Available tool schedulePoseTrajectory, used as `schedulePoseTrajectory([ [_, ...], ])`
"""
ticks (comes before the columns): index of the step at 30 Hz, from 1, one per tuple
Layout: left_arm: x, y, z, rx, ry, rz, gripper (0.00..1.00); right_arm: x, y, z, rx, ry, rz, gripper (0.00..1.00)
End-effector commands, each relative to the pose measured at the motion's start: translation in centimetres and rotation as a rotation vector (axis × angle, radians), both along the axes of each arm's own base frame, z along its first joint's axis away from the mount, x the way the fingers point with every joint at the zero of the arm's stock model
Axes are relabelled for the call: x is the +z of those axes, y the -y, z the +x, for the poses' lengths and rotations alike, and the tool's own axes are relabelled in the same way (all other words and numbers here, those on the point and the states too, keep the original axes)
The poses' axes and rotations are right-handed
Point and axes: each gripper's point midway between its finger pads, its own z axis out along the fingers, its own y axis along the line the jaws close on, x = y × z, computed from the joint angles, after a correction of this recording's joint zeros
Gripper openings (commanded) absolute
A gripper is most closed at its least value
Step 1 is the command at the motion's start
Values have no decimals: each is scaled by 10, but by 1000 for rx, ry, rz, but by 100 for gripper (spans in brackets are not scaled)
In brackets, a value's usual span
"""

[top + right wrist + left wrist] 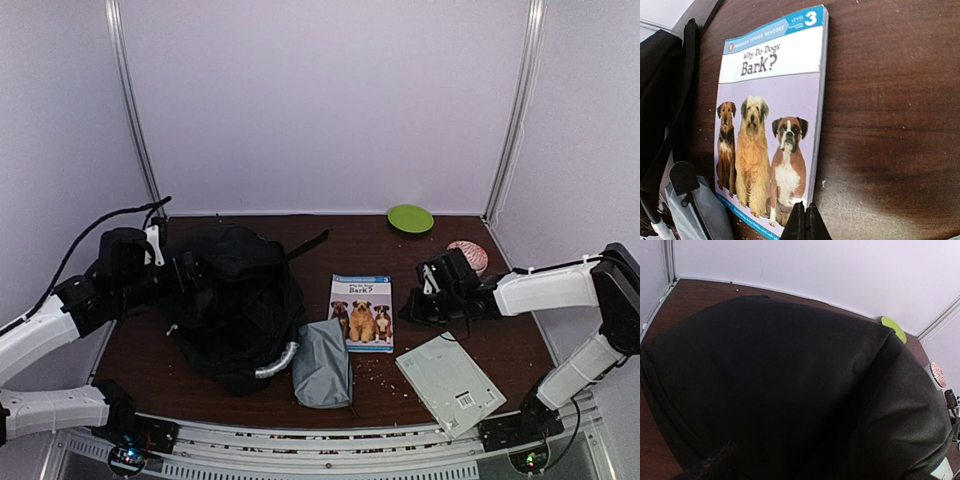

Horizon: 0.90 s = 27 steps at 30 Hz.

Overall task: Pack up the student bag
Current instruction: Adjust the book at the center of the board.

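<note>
The student bag [235, 300], large, black and soft, slumps at the table's left with its grey-white handle [278, 362] at the front. My left gripper [172, 268] is pressed against the bag's left side. The left wrist view is filled with the bag's black fabric [780, 390], and the fingers are hidden there. To the right lies a book with three dogs on its cover [362, 312] [770, 125]. My right gripper [805, 220] [412, 308] is shut, with its tips just over the book's near right corner and nothing seen between them.
A grey zip pouch [322, 365] [695, 210] lies between the bag and the book. A white flat booklet [450, 385] sits at the front right. At the back right are a green plate [410, 218] [894, 328] and a pink round object [467, 255].
</note>
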Motion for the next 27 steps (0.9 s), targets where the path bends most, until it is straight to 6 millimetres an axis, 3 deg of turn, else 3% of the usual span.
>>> schedulePoseTrajectory([
  [1, 29, -7, 3, 14, 47, 37, 98, -6, 9, -9, -25, 8, -21, 0],
  [5, 52, 20, 1, -59, 98, 18, 98, 8, 13, -10, -35, 72, -22, 6],
  [9, 68, 74, 3, -169, 107, 53, 98, 23, 14, -9, -36, 131, -28, 19],
  [16, 66, 172, 20, -337, 48, 71, 96, 36, 21, -7, -62, 198, -39, 28],
  [18, 54, 195, 26, -364, 14, 90, 96, 38, 21, -7, -67, 210, -28, 31],
  [23, 43, 219, 39, -357, -25, 100, 96, 32, 15, -8, -60, 200, 8, 43],
  [27, 57, 216, 39, -323, -1, 127, 95, 28, 6, -7, -42, 188, 38, 47],
])
